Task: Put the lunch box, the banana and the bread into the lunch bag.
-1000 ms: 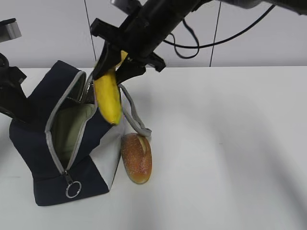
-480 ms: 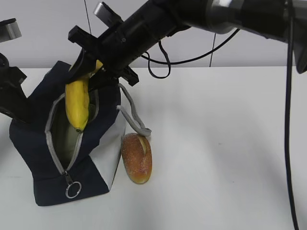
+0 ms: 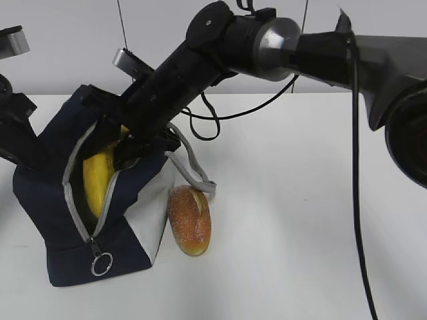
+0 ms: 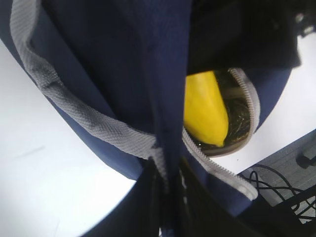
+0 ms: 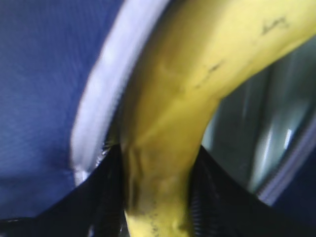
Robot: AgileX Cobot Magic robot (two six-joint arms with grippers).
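Note:
The navy lunch bag (image 3: 57,237) stands at the left with its grey zipper open. My right gripper (image 3: 123,141) is shut on the yellow banana (image 3: 97,179) and holds it partly inside the bag's opening; the banana fills the right wrist view (image 5: 182,113), and its tip shows in the left wrist view (image 4: 205,111). The bread (image 3: 190,220) lies on the table against the bag's right side. My left gripper (image 4: 168,197) is shut on the bag's rim fabric (image 4: 165,123) at the far left. The lunch box cannot be clearly made out; something glassy shows inside the bag (image 5: 269,123).
A grey webbing handle (image 3: 190,163) hangs over the bag's right side above the bread. The zipper's metal ring pull (image 3: 101,264) hangs at the bag's front. The white table (image 3: 313,220) stretches to the right.
My right gripper has carried the banana left and down, from above the bag's right edge into the open bag. The bread, bag and left gripper have not moved.

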